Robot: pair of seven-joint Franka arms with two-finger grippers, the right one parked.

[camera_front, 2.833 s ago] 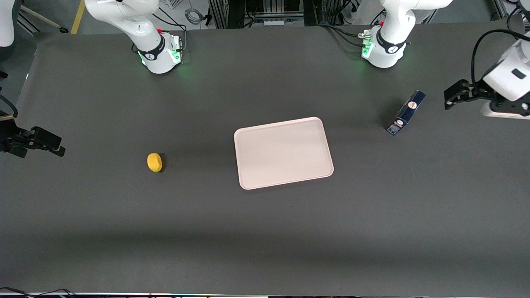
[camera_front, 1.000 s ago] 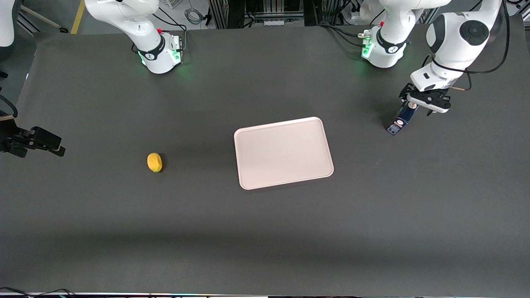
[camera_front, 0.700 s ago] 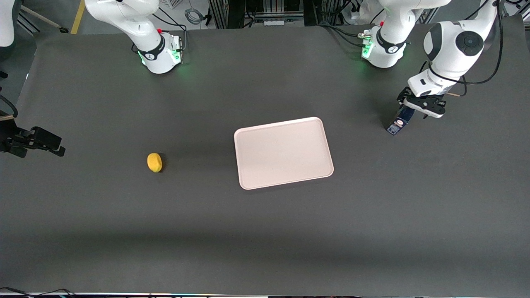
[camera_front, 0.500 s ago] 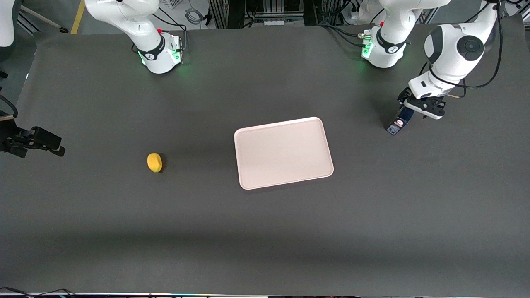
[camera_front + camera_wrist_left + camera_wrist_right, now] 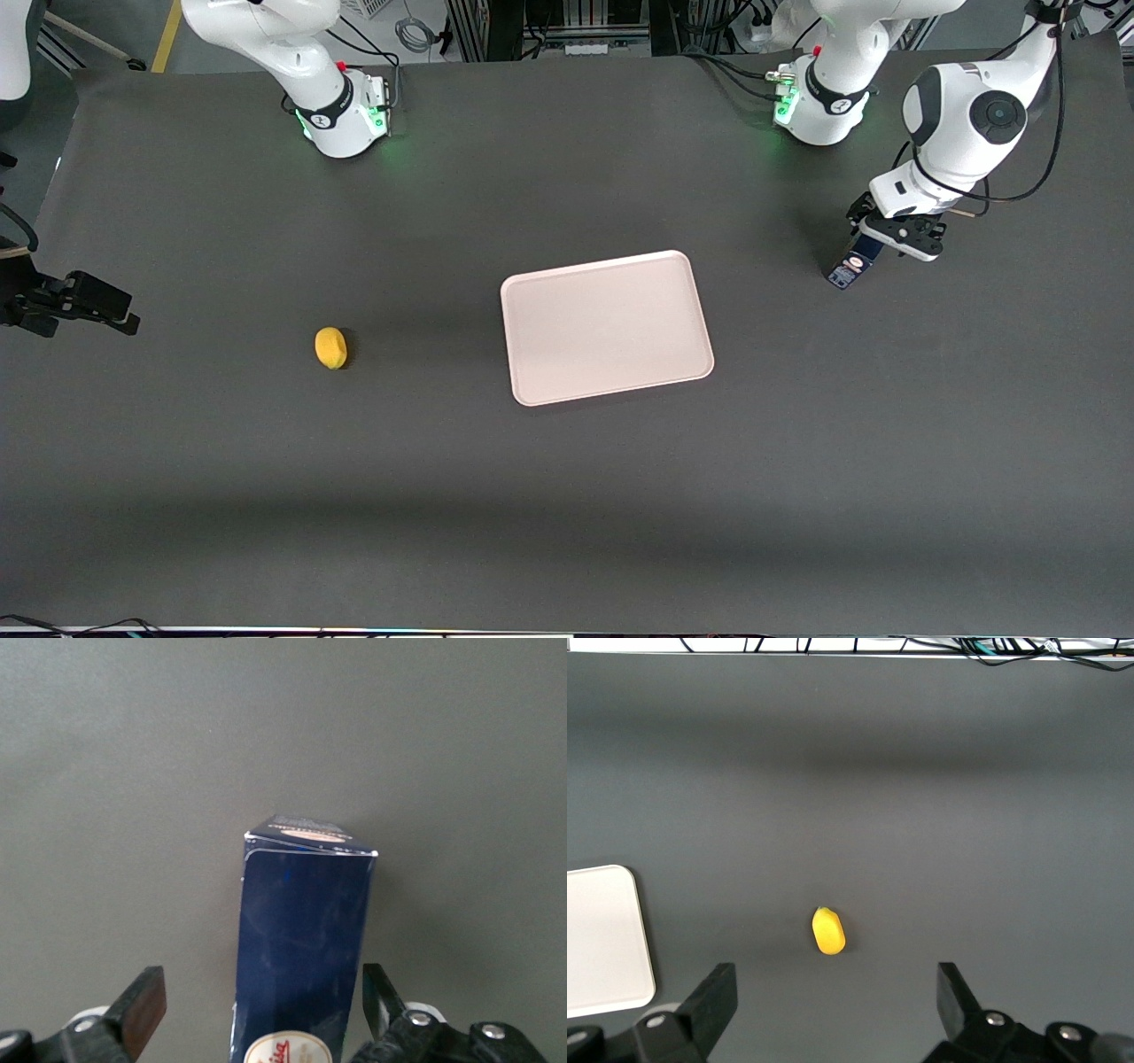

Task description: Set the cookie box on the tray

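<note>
From the front, the gripper [image 5: 889, 232] sits over the upper end of the cookie box [image 5: 855, 265], which stands tilted on the table toward the working arm's end, well apart from the tray [image 5: 606, 326].

At the left wrist, the jaws stand apart — one finger [image 5: 142, 1008] each side of the cookie box [image 5: 301, 939], neither touching. The slim carton could tip if one finger arrives first — an off-centre squeeze would twist it.

A dark grey mat covers the wide worktop [image 5: 567, 496], lit unevenly, with a darker band of shadow across the part nearest the front camera. At its top edge stand black metal frames [image 5: 549, 22] and loose cables [image 5: 412, 31]; what may be a yellow floor line [image 5: 166, 35] shows there too.
</note>
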